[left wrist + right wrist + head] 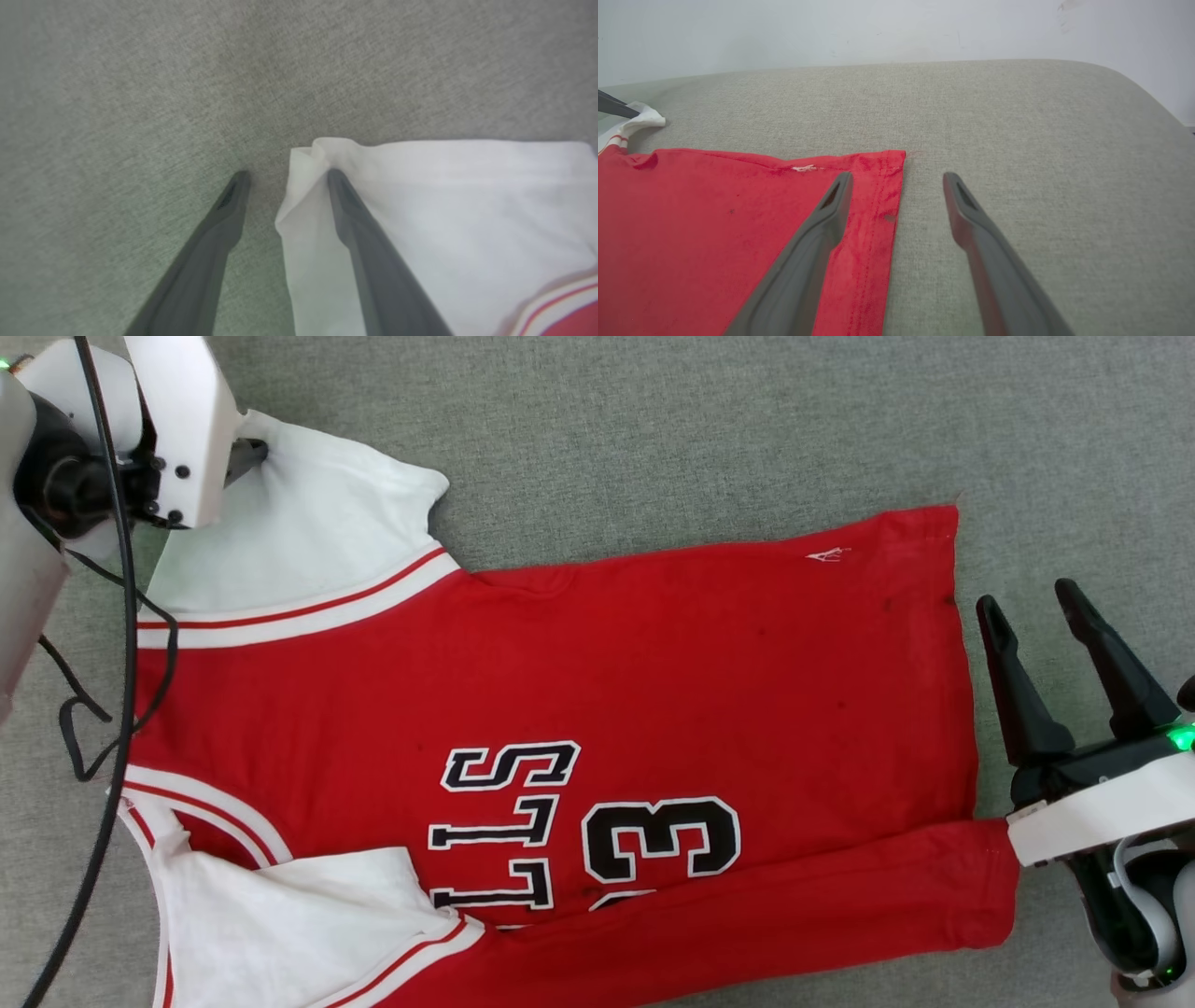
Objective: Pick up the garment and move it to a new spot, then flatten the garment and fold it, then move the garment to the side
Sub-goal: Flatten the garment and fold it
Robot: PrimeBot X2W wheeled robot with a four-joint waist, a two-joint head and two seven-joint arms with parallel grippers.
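Note:
The garment [653, 663], a red jersey with white sleeves and black lettering, lies flat and sideways on the grey surface. Its near long edge is folded over and one sleeve [289, 924] is tucked onto the body. My left gripper [287, 176] is open at the far sleeve's corner [317, 149]; one finger [355, 224] rests on the white cloth, the other on bare surface. In the head view its white housing [177, 429] covers all but a dark fingertip. My right gripper [1032, 607] is open beside the hem [962, 691]. From the right wrist, that gripper [899, 177] straddles the hem edge [889, 219].
A black cable [112, 644] hangs from the left arm over the garment's collar end. The grey padded surface [653, 429] stretches beyond the garment. In the right wrist view it ends at a rounded far edge [1134, 79] against a pale wall [878, 28].

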